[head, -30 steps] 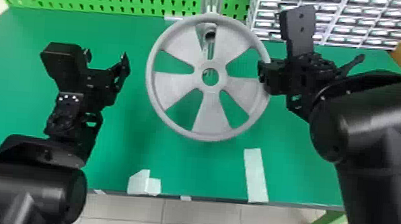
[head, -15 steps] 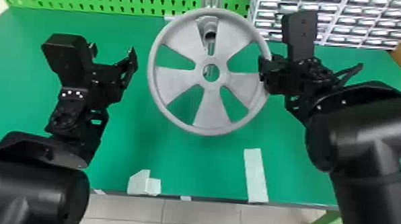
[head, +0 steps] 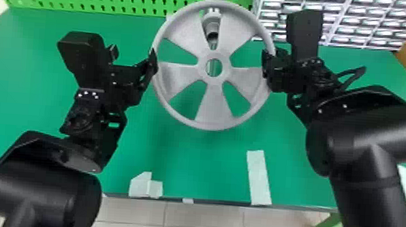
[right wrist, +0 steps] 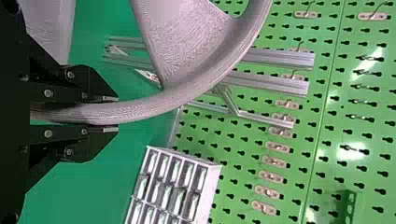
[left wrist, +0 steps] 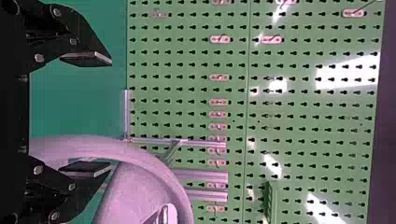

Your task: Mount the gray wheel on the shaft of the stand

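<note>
The left end effector (head: 152, 62) is opened wide at the rim of the wheel (head: 213, 105). The wheel is held up over the tabletop (head: 26, 85), toward its far edge, with the rim clamped in the right end effector (head: 269, 69).

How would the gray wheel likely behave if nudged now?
The gray wheel probably stays stiff: its round rim and broad spokes look unbent. It might swivel, since the right gripper clamps just one side of the rim. Set down on edge, that round shape would likely roll.
</note>
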`<action>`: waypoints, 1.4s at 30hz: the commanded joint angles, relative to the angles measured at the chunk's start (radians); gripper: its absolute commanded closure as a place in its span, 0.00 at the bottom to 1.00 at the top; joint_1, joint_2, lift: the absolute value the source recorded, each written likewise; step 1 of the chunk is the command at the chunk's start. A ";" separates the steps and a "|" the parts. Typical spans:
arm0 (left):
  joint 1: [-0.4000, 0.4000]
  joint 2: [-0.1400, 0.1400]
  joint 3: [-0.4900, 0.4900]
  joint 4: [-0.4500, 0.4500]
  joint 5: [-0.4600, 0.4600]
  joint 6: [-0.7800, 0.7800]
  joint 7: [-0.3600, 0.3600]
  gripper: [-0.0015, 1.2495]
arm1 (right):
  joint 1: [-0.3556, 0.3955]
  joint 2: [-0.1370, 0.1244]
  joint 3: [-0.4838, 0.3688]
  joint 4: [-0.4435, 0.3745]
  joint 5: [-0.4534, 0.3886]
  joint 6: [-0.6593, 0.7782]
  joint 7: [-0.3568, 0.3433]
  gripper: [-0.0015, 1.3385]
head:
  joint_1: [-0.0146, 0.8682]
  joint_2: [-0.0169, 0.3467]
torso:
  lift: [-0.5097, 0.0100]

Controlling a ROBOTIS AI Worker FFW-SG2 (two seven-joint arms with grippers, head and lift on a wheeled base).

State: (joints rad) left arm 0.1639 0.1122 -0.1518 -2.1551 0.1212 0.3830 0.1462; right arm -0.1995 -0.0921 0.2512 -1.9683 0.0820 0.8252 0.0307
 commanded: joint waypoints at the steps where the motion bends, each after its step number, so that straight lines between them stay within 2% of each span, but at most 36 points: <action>1: -0.014 0.010 -0.015 0.001 0.020 0.014 0.000 0.37 | -0.001 0.003 0.002 0.016 0.008 -0.032 0.000 0.88 | 1.00 0.19 | 0.79; 10: -0.055 0.040 -0.045 0.052 0.058 0.013 0.000 0.37 | -0.001 0.006 0.014 0.042 0.018 -0.067 0.000 0.88 | 1.00 0.19 | 0.79; 22: -0.106 0.040 -0.080 0.175 0.060 -0.079 0.000 0.37 | 0.023 0.005 0.022 0.068 0.042 -0.182 0.000 0.88 | 1.00 0.19 | 0.79; 42: -0.149 0.040 -0.060 0.273 0.011 -0.167 0.000 0.38 | 0.058 0.000 -0.001 0.074 0.053 -0.297 0.000 0.88 | 1.00 0.19 | 0.79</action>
State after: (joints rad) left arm 0.0243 0.1519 -0.2139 -1.8965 0.1409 0.2259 0.1457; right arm -0.1452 -0.0896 0.2506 -1.8945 0.1360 0.5361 0.0307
